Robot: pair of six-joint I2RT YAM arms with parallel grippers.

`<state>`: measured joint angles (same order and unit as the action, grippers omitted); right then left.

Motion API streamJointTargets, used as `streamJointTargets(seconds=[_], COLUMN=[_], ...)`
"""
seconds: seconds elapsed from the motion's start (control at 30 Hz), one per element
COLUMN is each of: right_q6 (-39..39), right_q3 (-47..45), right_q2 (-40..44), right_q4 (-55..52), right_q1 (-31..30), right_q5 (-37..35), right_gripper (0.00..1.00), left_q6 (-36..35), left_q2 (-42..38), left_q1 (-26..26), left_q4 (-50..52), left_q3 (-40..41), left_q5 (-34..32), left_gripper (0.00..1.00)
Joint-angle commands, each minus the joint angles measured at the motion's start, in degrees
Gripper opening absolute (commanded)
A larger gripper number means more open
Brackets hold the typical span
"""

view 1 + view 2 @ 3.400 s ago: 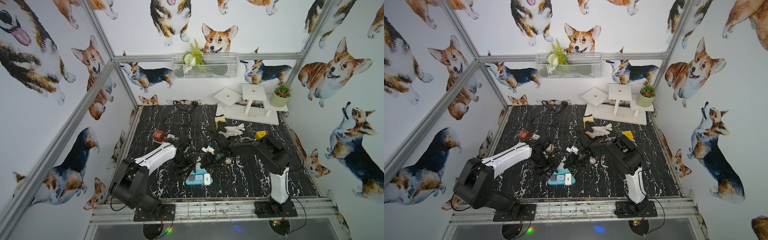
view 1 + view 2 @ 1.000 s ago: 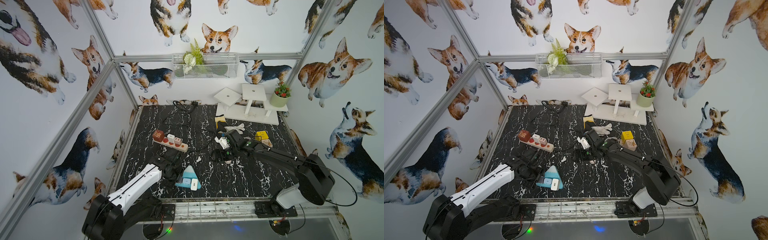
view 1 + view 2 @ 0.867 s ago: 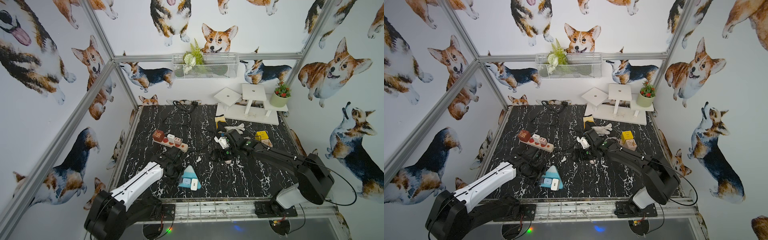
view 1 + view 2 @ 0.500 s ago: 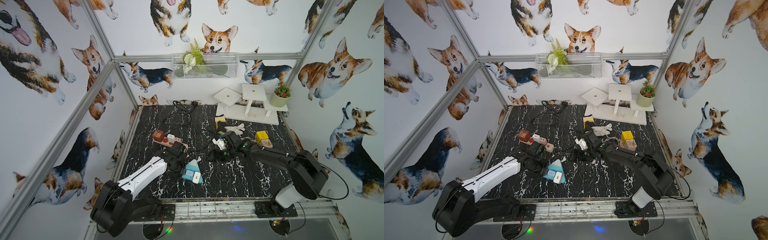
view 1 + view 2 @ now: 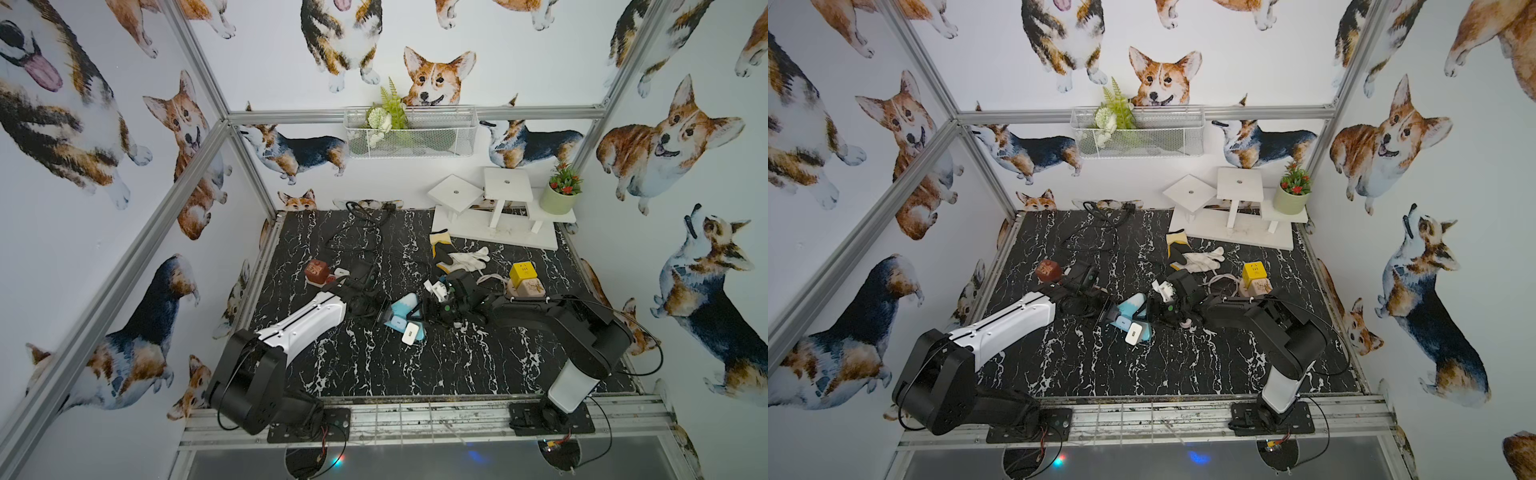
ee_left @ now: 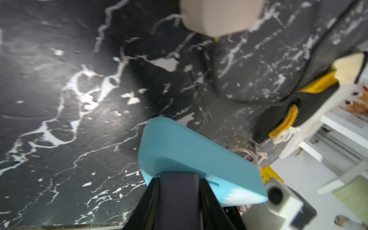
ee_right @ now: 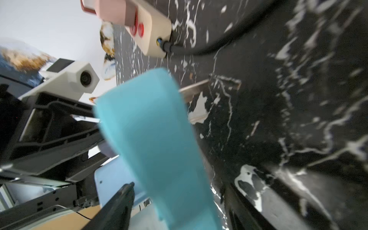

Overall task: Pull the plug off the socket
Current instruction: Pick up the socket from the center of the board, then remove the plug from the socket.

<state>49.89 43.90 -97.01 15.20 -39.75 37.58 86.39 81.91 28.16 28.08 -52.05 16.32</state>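
1. Red-brown cube (image 5: 318, 272): matt, with rounded edges, left of centre in a top view. It rests on a pale power strip on the table (image 5: 365, 365), a black surface veined white like marble.
2. My left pincer (image 5: 384, 311): just left of centre, closed on a dark grey plug in the socket (image 5: 405, 305). In the left wrist view the dark, smooth plug sits between the two fingers at the socket's near edge.
3. Socket: turquoise, smooth plastic, a wedge with rounded corners. It sits at the centre of both top views, held at a tilt between my two pincers.
4. White plug (image 5: 411, 332): glossy and blocky, seated in the end of the socket nearest the bottom of the frame, below both pincers. A pale blue plug (image 5: 397, 323) sits just beside it.
5. My right pincer (image 5: 430, 309): just right of the socket and spread. In the right wrist view its dark fingers (image 7: 117, 205) stand on either side of the socket's narrow end. Blur hides whether they touch it.
6. Yellow cube (image 5: 523, 272) and beige cube (image 5: 527, 286): right of centre, touching each other, both hard-edged plastic.
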Motion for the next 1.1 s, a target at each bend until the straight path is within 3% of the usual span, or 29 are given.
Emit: streamJointTargets(seconds=[0.0,0.2,0.4,0.57,0.67,0.73,0.9,1.07], right_q6=[0.7,-2.5,-2.1,-1.3,0.0,0.7,-5.2,-20.4], right_q3=[-1.2,-1.0,-1.5,-1.0,-2.0,-3.1,-2.4,1.3], right_q2=[1.0,-0.3,-0.7,-1.7,-1.6,-0.9,1.1,3.3], right_q4=[4.9,4.9,7.0,9.2,10.9,11.3,0.2,-18.3], right_q1=[2.4,3.5,3.3,3.4,3.4,3.5,3.4,1.0], right_q5=[2.7,9.9,11.0,12.4,11.6,9.8,3.2,-3.9], right_gripper=[0.77,0.68,0.54,0.32,0.09,0.00,0.00,0.00], left_q6=[-5.9,-9.9,-12.6,-12.0,-11.6,-11.0,-7.9,-4.0], left_q2=[0.1,2.3,4.0,4.1,3.5,2.6,0.3,-0.5], left_q1=[0.0,-0.2,-0.1,-0.1,-0.4,-1.1,-3.3,-6.0], left_q4=[0.8,2.6,3.5,1.4,1.1,0.1,-4.8,-8.0], left_q3=[-1.2,-2.4,-3.4,-2.3,-1.6,-0.4,2.6,5.5], left_q5=[4.0,7.7,9.3,11.1,11.2,11.4,14.1,17.5], left_gripper=[0.00,0.00,0.00,0.00,0.00,0.00,0.00,0.00])
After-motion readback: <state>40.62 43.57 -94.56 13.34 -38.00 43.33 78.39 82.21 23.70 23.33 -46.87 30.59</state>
